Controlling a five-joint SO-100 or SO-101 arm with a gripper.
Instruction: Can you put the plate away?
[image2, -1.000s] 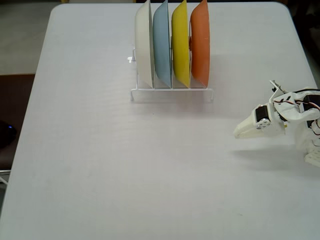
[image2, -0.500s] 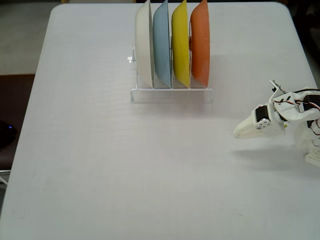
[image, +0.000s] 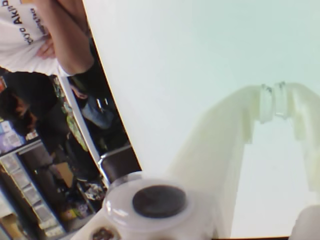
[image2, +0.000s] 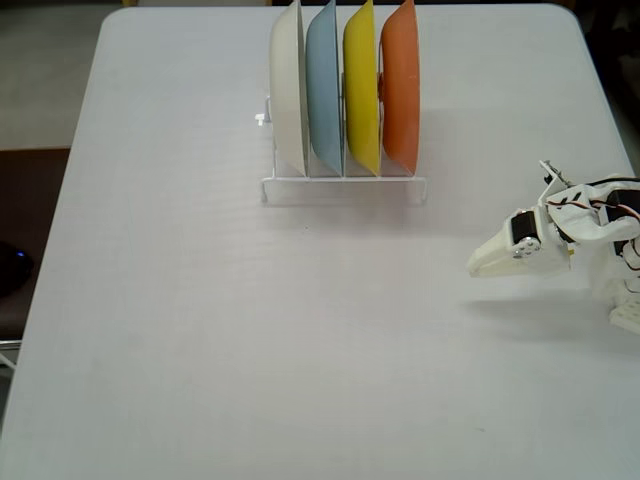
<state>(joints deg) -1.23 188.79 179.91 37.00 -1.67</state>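
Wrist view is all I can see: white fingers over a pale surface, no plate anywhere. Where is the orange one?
Observer: In the fixed view the orange plate stands on edge in the rightmost slot of the white rack near the table's far edge.
Operator: Is it alone in there?
Observer: No. To its left in that view stand a yellow plate, a pale blue plate and a white plate.
Operator: And is the claw close to them?
Observer: No. The gripper hangs above the table near its right edge, well apart from the rack, shut and holding nothing.
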